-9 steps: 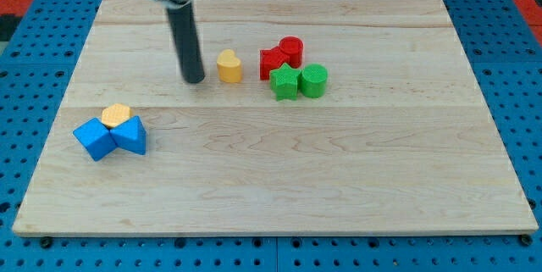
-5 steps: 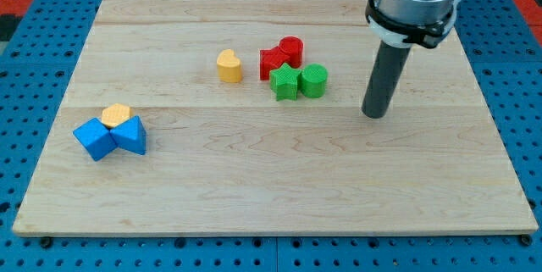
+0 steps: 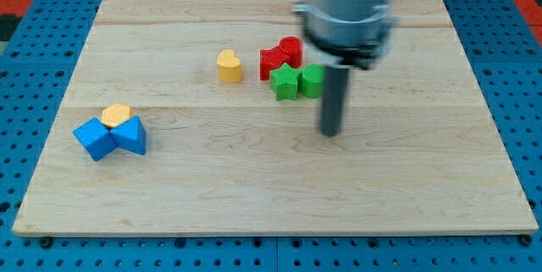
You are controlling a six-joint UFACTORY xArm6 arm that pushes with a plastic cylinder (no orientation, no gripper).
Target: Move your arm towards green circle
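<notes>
The green circle block (image 3: 311,80) sits right of centre on the wooden board (image 3: 254,187), touching a green star block (image 3: 285,82) on its left. My rod hangs over the circle's right side and partly hides it. My tip (image 3: 330,133) rests on the board just below and slightly right of the green circle, a short gap away. The arm is motion-blurred.
Two red blocks (image 3: 281,54) sit just above the green pair. A yellow block (image 3: 228,66) lies to their left. At the view's left, a blue cube (image 3: 93,139), a blue triangular block (image 3: 130,135) and an orange block (image 3: 116,114) cluster together.
My tip swept from left of the yellow block to the right side of the board, then came back left and down to just below the green circle. No block has moved.
</notes>
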